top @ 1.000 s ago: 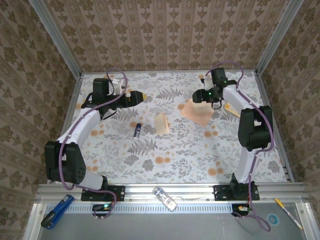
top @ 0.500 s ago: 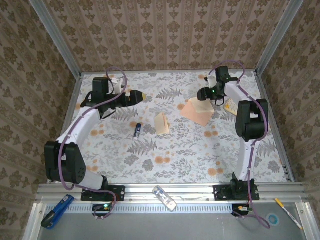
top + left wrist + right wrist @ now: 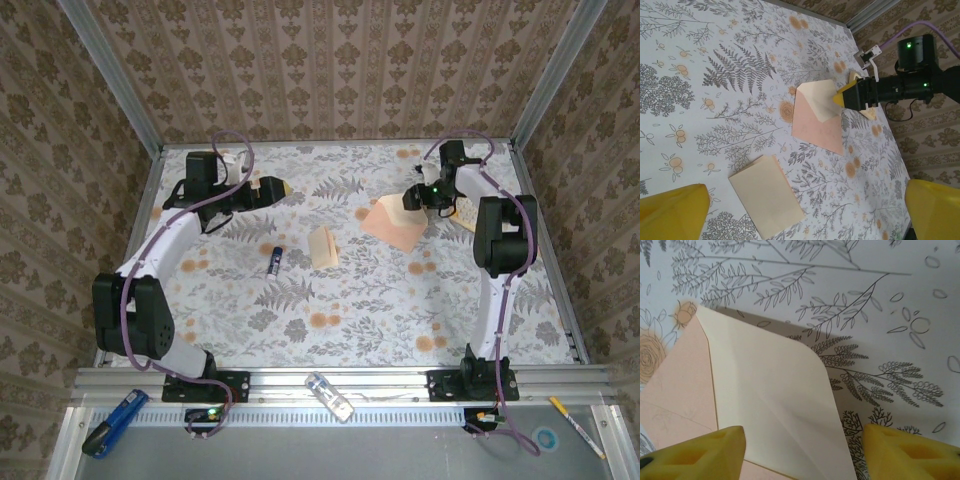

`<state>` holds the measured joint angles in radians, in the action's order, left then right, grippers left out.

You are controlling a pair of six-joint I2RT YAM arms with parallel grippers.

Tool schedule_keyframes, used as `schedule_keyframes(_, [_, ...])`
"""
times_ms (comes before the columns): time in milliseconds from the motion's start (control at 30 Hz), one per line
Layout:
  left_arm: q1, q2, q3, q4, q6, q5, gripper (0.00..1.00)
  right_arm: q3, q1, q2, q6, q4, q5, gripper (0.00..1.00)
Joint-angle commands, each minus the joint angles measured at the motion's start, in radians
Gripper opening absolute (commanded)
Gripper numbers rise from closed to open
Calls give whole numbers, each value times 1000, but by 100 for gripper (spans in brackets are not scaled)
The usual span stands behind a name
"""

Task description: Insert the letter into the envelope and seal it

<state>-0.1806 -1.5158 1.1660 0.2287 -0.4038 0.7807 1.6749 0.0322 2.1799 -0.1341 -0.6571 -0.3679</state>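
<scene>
2 right gripper (image 3: 802, 450) fingers flanking envelope (image 3: 765, 390) flap, letter (image 3: 767, 195) from left wrist

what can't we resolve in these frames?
- Whether the right gripper touches the envelope flap: too small in the top view; in the left wrist view the gripper itself covers that edge.
- The envelope's lower body: cut off by the bottom and left edges of the right wrist view.
- The small dark blue item beside the letter: too small in the top view to identify.
</scene>
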Motion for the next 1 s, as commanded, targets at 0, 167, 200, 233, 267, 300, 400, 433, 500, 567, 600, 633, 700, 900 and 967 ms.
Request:
schedule_keyframes(0, [7, -7, 12, -32, -12, 21, 100, 30, 3, 17, -13, -43, -54, 56])
schedule_keyframes(167, [9, -1, 5, -34, -11, 21, 100, 45, 3, 29, -13, -65, -69, 43])
schedule_keyframes(200, [9, 0, 0, -36, -12, 21, 100, 43, 3, 29, -11, -64, -72, 40])
schedule_keyframes(233, [9, 2, -2, -40, -13, 21, 100, 40, 3, 29, -9, -65, -77, 38])
schedule_keyframes(267, [11, 2, -5, -42, -15, 22, 100, 37, 3, 30, -9, -65, -82, 36])
schedule_keyframes(300, [11, 4, -6, -47, -18, 24, 100, 38, 3, 33, -8, -68, -88, 34])
schedule_keyframes(400, [10, 5, -15, -54, -21, 29, 100, 29, 3, 34, -9, -74, -102, 25])
schedule_keyframes(433, [10, 3, -16, -57, -21, 29, 100, 22, 3, 32, -9, -73, -109, 22])
schedule_keyframes(500, [12, 2, -18, -62, -24, 31, 100, 7, 3, 26, -6, -70, -135, 20])
schedule_keyframes(567, [12, 2, -22, -70, -27, 34, 100, -22, 3, 12, 6, -47, -134, 20])
schedule_keyframes(600, [12, 2, -23, -74, -29, 35, 100, -33, 3, 3, 10, -40, -132, 20])
schedule_keyframes(633, [12, 0, -24, -76, -30, 37, 100, -45, 3, -11, 14, -29, -134, 25])
schedule_keyframes(700, [12, 0, -22, -78, -30, 39, 100, -70, 3, -35, 21, -4, -131, 40])
schedule_keyframes(900, [15, -4, -19, -80, -30, 43, 100, -50, 6, -42, 23, 9, -82, 47])
schedule_keyframes(967, [16, -3, -15, -80, -31, 45, 100, -45, 10, -45, 29, 24, -78, 46])
